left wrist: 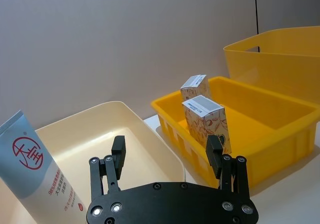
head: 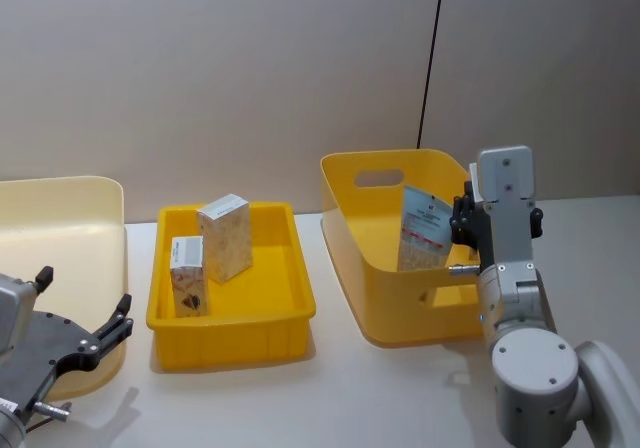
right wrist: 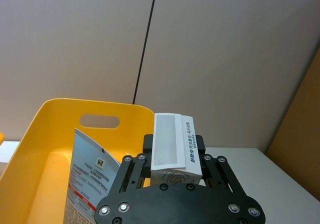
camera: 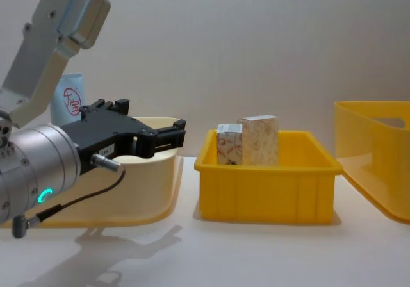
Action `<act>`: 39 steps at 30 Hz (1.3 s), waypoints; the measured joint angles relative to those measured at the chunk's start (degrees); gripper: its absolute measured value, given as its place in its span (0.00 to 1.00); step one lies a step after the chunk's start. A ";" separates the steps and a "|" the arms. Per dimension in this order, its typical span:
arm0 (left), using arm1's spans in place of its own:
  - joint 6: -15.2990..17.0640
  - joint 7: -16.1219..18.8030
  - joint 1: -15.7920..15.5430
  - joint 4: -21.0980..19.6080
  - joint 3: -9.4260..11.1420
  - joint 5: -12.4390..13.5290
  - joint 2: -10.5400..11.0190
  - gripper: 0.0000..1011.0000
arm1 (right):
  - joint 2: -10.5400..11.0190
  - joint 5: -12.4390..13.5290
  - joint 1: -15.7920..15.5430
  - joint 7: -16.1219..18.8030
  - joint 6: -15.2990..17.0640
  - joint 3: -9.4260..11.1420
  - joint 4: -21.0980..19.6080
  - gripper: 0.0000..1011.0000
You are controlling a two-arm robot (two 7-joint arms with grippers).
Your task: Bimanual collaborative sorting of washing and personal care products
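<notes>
Right of centre in the head view, small white-topped carton (right wrist: 176,146) pinched in right gripper (right wrist: 172,171) above deep yellow bin (head: 352,196) beside standing tube (head: 424,230); early release risks drop on bin's rim or table. Lower left, left gripper (left wrist: 169,156) spread, empty.

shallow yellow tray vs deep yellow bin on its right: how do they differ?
1. The shallow yellow plastic tray has low, straight walls; the deep yellow plastic bin has tall, flared walls.
2. The bin has an oval handle cut-out in its wall; the tray shows none.
3. The tray holds two small beige patterned cartons standing upright; the bin holds a printed white tube leaning inside.

Both are bright yellow, open-topped and resting on the pale table.
</notes>
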 joint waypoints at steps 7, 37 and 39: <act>0.00 0.00 0.00 0.00 0.00 0.00 0.00 0.99 | -0.12 -0.07 0.12 0.06 0.15 0.00 0.30 0.61; 0.00 0.00 0.00 0.00 0.00 0.00 0.00 0.99 | -0.36 -0.13 0.22 0.32 0.34 0.04 0.73 0.99; 0.00 0.00 0.00 0.00 0.00 0.00 0.00 0.99 | -0.37 -0.14 0.22 0.33 0.34 0.05 0.73 0.99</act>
